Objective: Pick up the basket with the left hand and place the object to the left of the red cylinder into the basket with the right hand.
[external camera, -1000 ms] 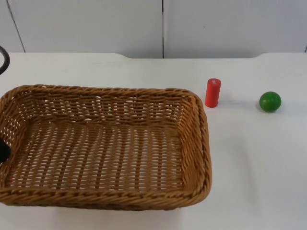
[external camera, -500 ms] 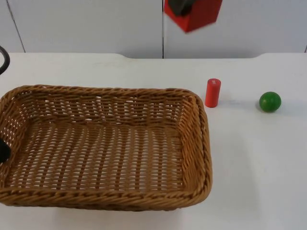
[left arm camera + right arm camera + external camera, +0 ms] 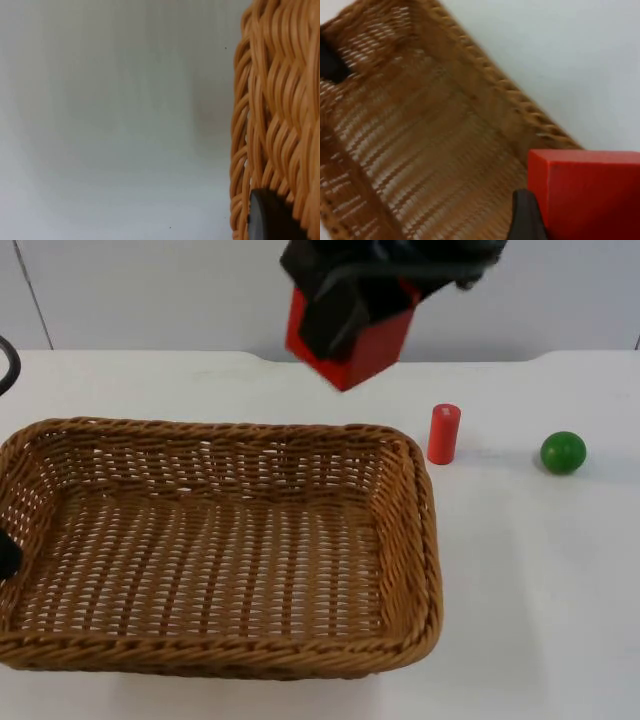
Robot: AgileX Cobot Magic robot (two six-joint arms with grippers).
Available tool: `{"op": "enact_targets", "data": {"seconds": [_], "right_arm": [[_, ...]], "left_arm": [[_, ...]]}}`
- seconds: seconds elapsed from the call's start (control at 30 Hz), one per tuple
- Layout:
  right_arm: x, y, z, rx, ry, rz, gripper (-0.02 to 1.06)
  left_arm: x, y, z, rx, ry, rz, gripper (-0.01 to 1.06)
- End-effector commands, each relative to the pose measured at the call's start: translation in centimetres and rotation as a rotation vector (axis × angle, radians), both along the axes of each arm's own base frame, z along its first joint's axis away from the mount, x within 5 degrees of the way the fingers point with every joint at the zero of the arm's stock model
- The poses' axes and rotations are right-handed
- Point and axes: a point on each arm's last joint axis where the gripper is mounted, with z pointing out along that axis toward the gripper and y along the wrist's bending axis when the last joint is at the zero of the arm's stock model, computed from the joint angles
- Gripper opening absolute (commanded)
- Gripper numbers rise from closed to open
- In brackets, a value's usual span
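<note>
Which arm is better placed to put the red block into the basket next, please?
The right: the right gripper already holds the red block above the basket's far rim, while the left gripper grips the basket's left edge.

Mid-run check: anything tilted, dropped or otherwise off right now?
Nothing dropped. The red block hangs tilted in the right gripper above the basket's far rim. The left gripper is at the basket's left rim. The red cylinder stands upright.

A white table top (image 3: 520, 600) carries a large woven basket (image 3: 215, 545) toward seven o'clock, a small upright red cylinder (image 3: 443, 433) just beside the basket's two o'clock corner, and a green ball (image 3: 563, 452) at three o'clock.
</note>
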Motion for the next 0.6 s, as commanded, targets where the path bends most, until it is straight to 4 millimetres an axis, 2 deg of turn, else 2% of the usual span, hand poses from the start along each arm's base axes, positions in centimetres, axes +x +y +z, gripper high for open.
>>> {"op": "enact_targets", "data": {"seconds": [0.0,0.3,0.4,0.5,0.57], "right_arm": [[-0.7,0.3,-0.3,0.032,-0.010,0.070,0.00],[-1.3,0.0,-3.7,0.013,-0.025,0.132,0.00],[-1.4,-0.2,-4.7,0.011,-0.035,0.132,0.06],[-1.5,-0.4,-5.7,0.015,-0.049,0.127,0.21],[-1.5,-0.5,-6.1,0.014,-0.049,0.125,0.24]], "left_arm": [[-0.2,-0.2,0.3,-0.027,0.004,0.014,0.00],[-0.1,-0.2,0.4,-0.028,0.003,0.015,0.00],[-0.1,-0.2,0.4,-0.028,0.003,0.015,0.00],[-0.1,-0.2,0.4,-0.031,0.002,0.018,0.00],[-0.1,-0.2,0.4,-0.031,0.002,0.018,0.00]]}}
